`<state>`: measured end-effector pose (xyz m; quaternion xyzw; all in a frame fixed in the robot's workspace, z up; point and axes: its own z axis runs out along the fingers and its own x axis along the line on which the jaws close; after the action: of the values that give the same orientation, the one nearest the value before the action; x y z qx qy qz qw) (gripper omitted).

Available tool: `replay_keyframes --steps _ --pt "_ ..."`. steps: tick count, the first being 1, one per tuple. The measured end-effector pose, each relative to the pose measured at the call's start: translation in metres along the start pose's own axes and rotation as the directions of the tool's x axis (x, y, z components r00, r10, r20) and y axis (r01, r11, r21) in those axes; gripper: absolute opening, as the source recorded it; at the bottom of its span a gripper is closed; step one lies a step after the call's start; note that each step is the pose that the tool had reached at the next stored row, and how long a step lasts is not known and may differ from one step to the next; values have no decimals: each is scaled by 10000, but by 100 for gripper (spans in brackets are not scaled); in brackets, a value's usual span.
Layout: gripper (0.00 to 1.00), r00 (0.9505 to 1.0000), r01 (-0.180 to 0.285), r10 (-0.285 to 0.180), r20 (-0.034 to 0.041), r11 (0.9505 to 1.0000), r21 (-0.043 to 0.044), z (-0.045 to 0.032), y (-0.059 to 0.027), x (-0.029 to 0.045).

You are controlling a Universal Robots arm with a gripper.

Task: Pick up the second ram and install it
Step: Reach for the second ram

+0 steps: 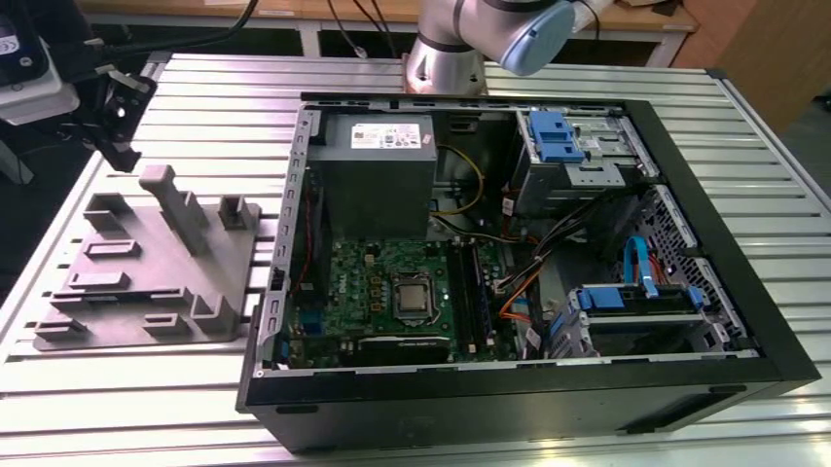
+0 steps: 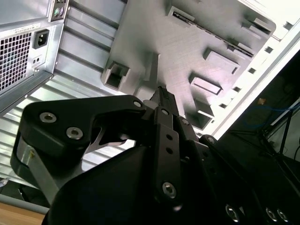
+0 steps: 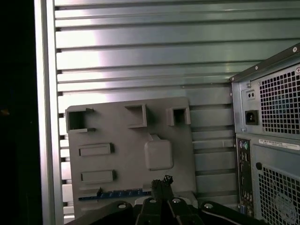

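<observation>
Exterior view: closed fingers aloft near grey holder tray

Open space over holder tray, case wall just beside

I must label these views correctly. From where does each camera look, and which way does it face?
Exterior view: off the arm, looking down into the open computer case, grey holder tray on the exterior view's left; an arm link shows.
First wrist view: on the arm, looking down past the gripper at the tray and the second ram in it.
Second wrist view: on the arm, looking along the gripper toward the tray.
Shared: all three show the tray and the case.
</observation>
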<state>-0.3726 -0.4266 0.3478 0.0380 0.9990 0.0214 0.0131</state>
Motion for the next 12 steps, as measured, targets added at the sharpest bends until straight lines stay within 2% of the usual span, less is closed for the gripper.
replay_keyframes --steps 12 --pt "10 10000 0 0 0 10000 1 95 -122 67"
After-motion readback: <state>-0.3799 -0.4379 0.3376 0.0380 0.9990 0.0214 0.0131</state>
